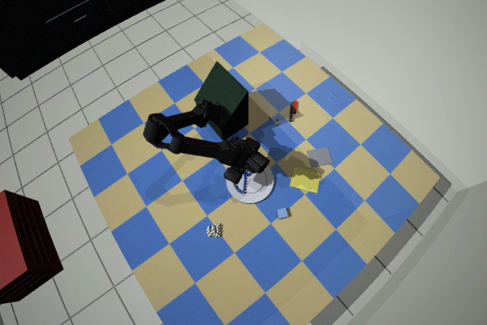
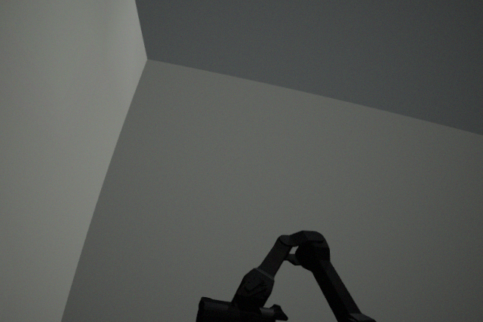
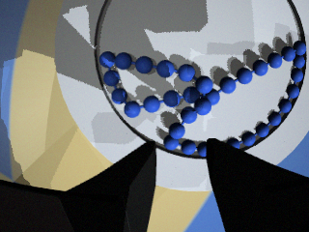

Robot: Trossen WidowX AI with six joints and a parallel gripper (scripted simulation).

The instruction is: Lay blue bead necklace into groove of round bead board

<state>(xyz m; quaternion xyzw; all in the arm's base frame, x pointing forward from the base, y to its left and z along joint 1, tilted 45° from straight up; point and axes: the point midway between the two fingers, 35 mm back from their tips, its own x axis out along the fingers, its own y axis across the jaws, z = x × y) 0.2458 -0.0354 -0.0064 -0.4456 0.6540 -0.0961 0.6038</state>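
Note:
The round white bead board (image 1: 251,199) (image 3: 183,176) lies on the checkered mat, with a dark circular groove. The blue bead necklace (image 1: 245,186) (image 3: 260,68) lies on it. In the wrist view, its lower-right run follows the groove. Other strands cut across the inside and cross near the middle, and a narrow loop reaches the groove's left side. My gripper (image 1: 246,170) (image 3: 181,149) is partly open over the board's edge. Lower necklace beads show between and beyond the fingertips, not gripped; the right finger hides a few. The exterior view shows only the arm.
A dark green block (image 1: 222,93) stands beside the arm. A yellow sheet (image 1: 304,180), grey square (image 1: 319,157) and small light-blue block (image 1: 282,213) lie right of the board. White beads (image 1: 214,230) lie lower left of it. A red object (image 1: 294,106) is farther off.

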